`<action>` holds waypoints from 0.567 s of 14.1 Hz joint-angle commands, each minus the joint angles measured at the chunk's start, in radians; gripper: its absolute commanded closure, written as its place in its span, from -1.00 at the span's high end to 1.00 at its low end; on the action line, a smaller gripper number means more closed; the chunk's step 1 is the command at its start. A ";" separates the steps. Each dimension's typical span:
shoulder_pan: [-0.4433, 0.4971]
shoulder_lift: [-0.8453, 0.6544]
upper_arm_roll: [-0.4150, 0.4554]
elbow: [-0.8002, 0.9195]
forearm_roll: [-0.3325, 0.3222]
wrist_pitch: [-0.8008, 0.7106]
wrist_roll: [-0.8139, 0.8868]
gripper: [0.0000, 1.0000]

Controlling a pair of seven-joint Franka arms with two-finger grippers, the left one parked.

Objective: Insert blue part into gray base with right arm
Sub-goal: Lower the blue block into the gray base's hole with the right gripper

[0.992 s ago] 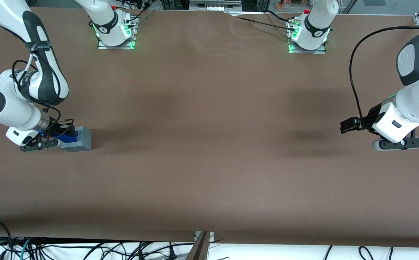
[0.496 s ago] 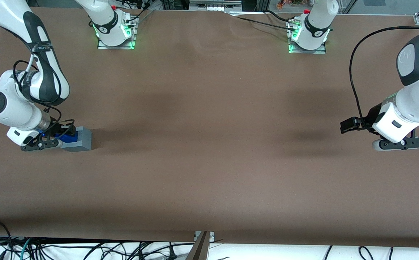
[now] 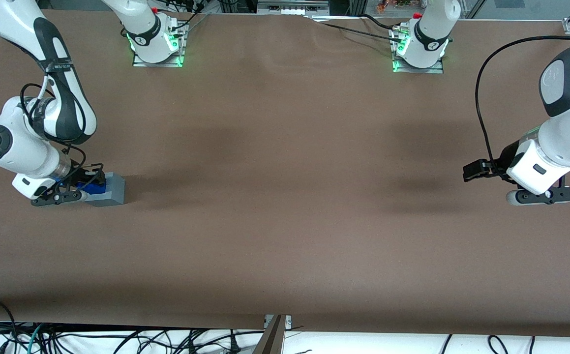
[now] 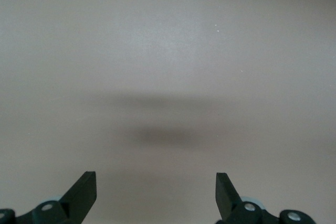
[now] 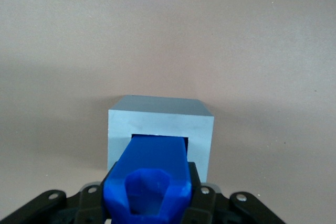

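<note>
Front view: the right arm [image 3: 44, 98] reaches down at the working arm's end of the brown tabletop [image 3: 285, 221], its wrist bent low so that the pincer [image 3: 85, 188] lies close above the surface. The pincer is clamped on the blue part [image 3: 90, 187], which shows as a small bright patch between the black fingers and the gray base [image 3: 110, 189]. The gray base rests on the tabletop, just beside the pincer on the side toward the parked arm's end, and the blue part touches it.

Right wrist view: the gray base [image 5: 160, 129] appears as a pale cube standing flat on the tabletop [image 5: 168, 35], with a square recess in the face turned to the camera. The blue part [image 5: 149, 179] is gripped from both sides by the pincer [image 5: 149, 203]; its faceted, hollowed back end is toward the camera, and its straight forward end meets the mouth of the recess. The forward end is aligned with the opening and looks to have just entered it, though how deep it reaches cannot be told. Most of the blue part remains outside the gray base. Black finger hardware [image 5: 210, 203] frames the part on either side.
</note>
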 commanded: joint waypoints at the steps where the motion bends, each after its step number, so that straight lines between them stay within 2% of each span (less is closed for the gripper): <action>1: -0.001 -0.006 0.004 -0.013 0.012 0.015 0.007 -0.78; 3: -0.001 -0.006 0.004 -0.013 0.026 0.015 0.007 0.38; 4: -0.001 -0.006 0.004 -0.012 0.034 0.015 0.007 0.81; 5: -0.001 -0.006 0.004 -0.010 0.039 0.015 0.007 0.97; 8: -0.002 -0.008 0.004 -0.006 0.040 0.012 0.004 0.98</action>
